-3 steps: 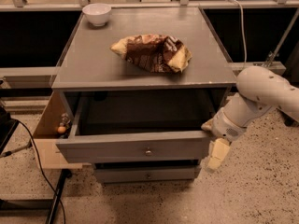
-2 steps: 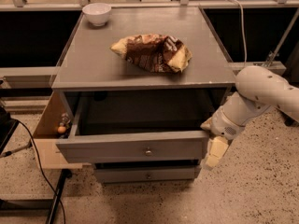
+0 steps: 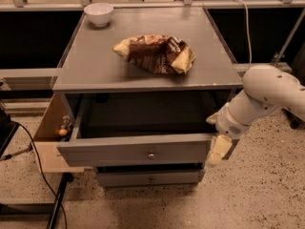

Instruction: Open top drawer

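The top drawer (image 3: 136, 149) of the grey cabinet is pulled out toward me, its long flat front carrying a small round metal knob (image 3: 151, 155). Its inside looks dark. My gripper (image 3: 215, 152) hangs from the white arm (image 3: 267, 97) at the drawer front's right end, pointing down beside the corner, away from the knob. A narrower drawer front (image 3: 150, 178) with its own knob sits shut below.
On the cabinet top (image 3: 95, 66) lie a crumpled brown chip bag (image 3: 155, 54) and a white bowl (image 3: 98, 13) at the back left. A wooden box (image 3: 50, 142) stands at the cabinet's left. Black cable and stand (image 3: 52, 199) cross the speckled floor at lower left.
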Tool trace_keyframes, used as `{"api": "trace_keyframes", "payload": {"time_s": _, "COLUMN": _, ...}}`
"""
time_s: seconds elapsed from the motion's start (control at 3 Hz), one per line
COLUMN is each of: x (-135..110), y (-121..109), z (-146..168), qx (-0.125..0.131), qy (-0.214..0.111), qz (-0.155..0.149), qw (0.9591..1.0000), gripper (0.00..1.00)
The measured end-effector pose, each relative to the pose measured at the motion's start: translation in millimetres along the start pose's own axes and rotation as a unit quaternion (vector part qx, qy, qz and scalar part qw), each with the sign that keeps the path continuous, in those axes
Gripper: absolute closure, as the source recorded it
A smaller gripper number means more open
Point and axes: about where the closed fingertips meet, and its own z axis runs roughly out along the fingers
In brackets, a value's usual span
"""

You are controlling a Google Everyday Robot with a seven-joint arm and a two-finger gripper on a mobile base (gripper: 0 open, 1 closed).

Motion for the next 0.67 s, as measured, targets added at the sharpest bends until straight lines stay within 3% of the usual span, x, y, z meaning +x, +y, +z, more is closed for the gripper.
{"api": "trace_keyframes", "payload": {"time_s": 0.67, "x": -13.2, "y": -16.7, "z": -11.4, "qx": 0.063, "qy": -0.014, "qz": -0.01, "qw": 0.9979, "gripper": 0.0}}
